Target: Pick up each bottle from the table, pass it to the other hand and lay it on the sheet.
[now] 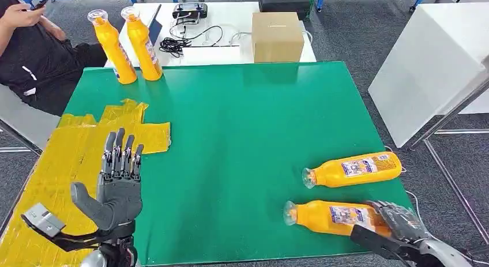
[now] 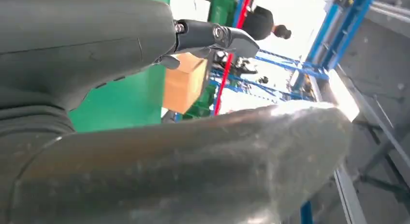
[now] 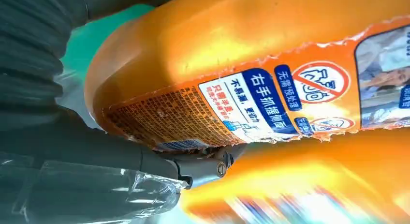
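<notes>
Your right hand (image 1: 398, 224) grips and partly hides the near orange bottle (image 1: 328, 215) lying on the table (image 1: 242, 134); your left hand (image 1: 118, 186) is spread, holding nothing.

head view looks down on the green table (image 1: 248, 134); wrist views sit close, sharing its surface.

Four orange bottles: two upright (image 1: 113, 46) (image 1: 142, 44) at far-left bench corner, two lying (image 1: 353, 169) (image 1: 330, 215) near right. One yellow sheet (image 1: 63, 163). One cardboard box (image 1: 277, 36). One seated person (image 1: 29, 45). Two robot hands (image 1: 118, 183) (image 1: 398, 221).
</notes>
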Available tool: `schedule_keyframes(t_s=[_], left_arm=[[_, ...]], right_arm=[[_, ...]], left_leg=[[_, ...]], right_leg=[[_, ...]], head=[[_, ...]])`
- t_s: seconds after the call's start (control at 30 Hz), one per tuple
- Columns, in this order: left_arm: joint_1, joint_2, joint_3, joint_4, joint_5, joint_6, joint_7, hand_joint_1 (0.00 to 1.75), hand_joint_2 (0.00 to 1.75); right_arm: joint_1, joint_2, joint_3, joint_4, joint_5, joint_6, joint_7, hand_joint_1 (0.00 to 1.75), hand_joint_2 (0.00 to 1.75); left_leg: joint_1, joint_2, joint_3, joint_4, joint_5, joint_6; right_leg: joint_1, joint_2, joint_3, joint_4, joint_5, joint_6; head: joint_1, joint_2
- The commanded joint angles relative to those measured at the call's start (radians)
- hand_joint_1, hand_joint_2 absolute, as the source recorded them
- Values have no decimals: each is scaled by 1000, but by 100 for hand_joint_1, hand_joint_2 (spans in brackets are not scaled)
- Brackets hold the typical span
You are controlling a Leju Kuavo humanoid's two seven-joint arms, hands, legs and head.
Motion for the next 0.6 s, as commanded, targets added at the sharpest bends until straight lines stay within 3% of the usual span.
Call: schedule_keyframes(t_s=[0.03, 0.07, 0.1, 0.13, 0.2, 0.4, 0.6], left_arm=[[45, 20, 26, -6, 16, 18, -6, 0, 0], [44, 23, 24, -2, 21, 18, -5, 0, 175], [41, 28, 21, 5, 24, 18, -7, 0, 175], [29, 35, 4, 18, 43, 18, -15, 0, 175], [17, 41, -8, 24, 54, 17, -11, 0, 175], [-13, 51, -46, 40, 73, 11, 5, 0, 175], [-17, 54, -54, 45, 74, 12, 8, 0, 175]], right_arm=[[-42, 315, -184, -221, -279, 75, -158, 175, 175], [-44, 321, -190, -223, -339, 96, -178, 175, 175], [-46, 319, -201, -225, -371, 111, -193, 175, 175], [-125, 380, -189, -190, -410, 150, -229, 175, 175], [-185, 393, -147, -142, -429, 157, -236, 175, 175], [-339, 446, -43, -34, -443, 118, -230, 175, 175], [-355, 445, -20, -24, -440, 101, -223, 175, 175]], left_leg=[[3, 5, 4, -2, -2, -5], [3, 6, 4, -2, -2, -5], [3, 5, 3, -2, -1, -5], [3, 3, 2, -2, -1, -4], [3, 4, -1, -2, 0, -2], [2, 8, -1, -2, 1, -3], [2, 5, 0, -2, 1, -3]], right_leg=[[3, 5, 3, -3, 0, -3], [3, 5, 3, -3, 0, -4], [3, 4, 2, -2, 0, -3], [3, 2, 1, -2, 0, -3], [2, 3, 0, -2, 1, -1], [2, 5, -1, -2, 2, -1], [1, 3, -1, -2, 1, -1]], head=[[0, 0], [0, 0], [0, 0], [0, 0], [1, 0], [1, 0], [0, 0]])
